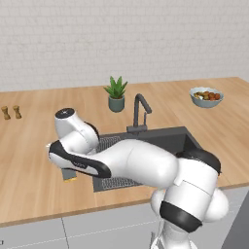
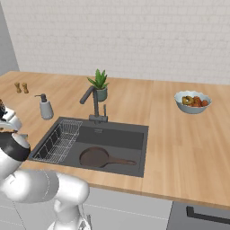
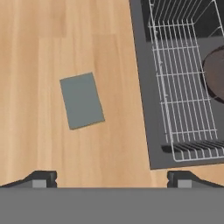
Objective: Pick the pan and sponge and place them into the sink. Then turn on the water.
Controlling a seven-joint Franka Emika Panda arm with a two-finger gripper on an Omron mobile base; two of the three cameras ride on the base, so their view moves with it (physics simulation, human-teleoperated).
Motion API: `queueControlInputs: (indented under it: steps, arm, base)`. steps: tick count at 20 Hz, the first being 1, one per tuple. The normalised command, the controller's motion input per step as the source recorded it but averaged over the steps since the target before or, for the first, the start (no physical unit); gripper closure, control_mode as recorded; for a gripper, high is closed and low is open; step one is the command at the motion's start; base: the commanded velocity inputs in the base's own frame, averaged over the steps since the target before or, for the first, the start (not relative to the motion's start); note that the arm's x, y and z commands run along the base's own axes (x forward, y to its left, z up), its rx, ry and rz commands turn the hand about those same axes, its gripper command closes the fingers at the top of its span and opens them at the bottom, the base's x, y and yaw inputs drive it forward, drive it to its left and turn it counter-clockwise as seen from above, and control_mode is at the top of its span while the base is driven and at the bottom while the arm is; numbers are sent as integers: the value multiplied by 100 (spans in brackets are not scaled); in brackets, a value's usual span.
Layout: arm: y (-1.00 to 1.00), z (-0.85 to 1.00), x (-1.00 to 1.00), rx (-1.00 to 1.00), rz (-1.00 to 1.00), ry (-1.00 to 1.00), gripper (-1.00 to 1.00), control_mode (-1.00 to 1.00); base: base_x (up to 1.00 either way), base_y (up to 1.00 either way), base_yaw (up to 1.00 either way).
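Your pan already lies flat on the floor of the sink, toward the near side, its short handle pointing right. In the hand view you catch only its dark rounded edge past the wire rack.

The sponge sits on the wooden surface, grey-green face up, just beside the sink's left rim but apart from it, with bare wood between. In the left base view you see only a sliver of it poking out under the arm, near the sink's left edge, a yellow strip along its bottom.

The gripper hangs over the surface above the sponge. Its fingers stand wide apart and hold nothing (the sponge lies ahead of the tips, untouched and a little off toward the left tip).

The wire rack fills the left part of the basin. The faucet rises at the far rim, its spout reaching left over the basin; you see no water running.

On the far side of the surface: a soap dispenser left of the sink, a potted plant behind the faucet, two small shakers far left, and a bowl of fruit well to the right.
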Motion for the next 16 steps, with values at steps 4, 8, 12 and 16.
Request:
queueControlInputs:
  steps: [4, 8, 12, 16]
  arm:
    - [15, -29, 34, -1, 0, 8, -100, -100]
    - [16, -31, 33, -2, 0, 5, -100, -100]
    - [21, -28, 33, -3, 0, 3, -100, -100]
    - [26, -26, 34, -3, 0, 3, -100, -100]
  base:
    - [0, 0, 0]
    - [0, 0, 0]
    - [0, 0, 0]
    - [0, 0, 0]
